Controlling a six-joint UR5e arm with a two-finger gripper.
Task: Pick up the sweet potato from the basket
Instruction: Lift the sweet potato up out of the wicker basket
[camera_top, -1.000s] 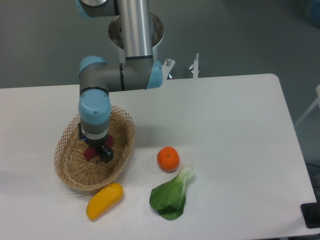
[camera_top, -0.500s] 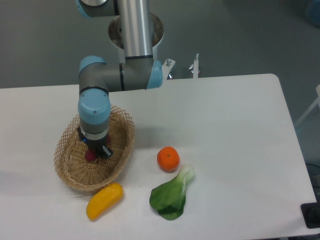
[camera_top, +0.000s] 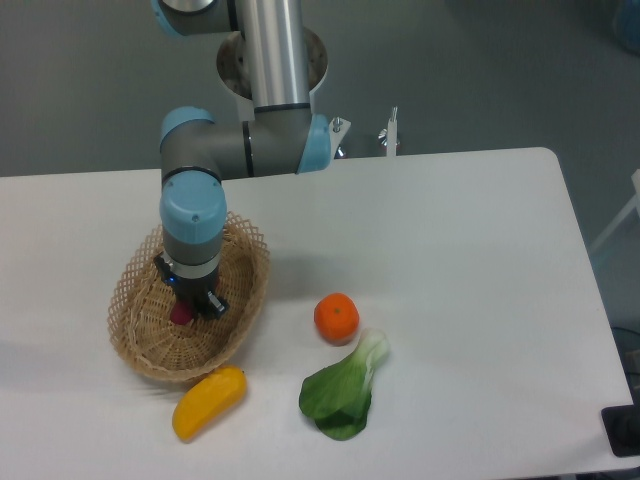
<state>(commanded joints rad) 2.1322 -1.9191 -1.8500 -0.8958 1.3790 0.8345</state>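
Camera view: tool (camera_top: 197, 306) grips sweet potato (camera_top: 182, 314) inside basket (camera_top: 140, 350), rim on every side.

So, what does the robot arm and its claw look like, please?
The arm has a thick silver metal tube, grey joint housings and light blue round caps. The claw is small and black, below a grey wrist with a light silver ring. No cables or markings are visible.
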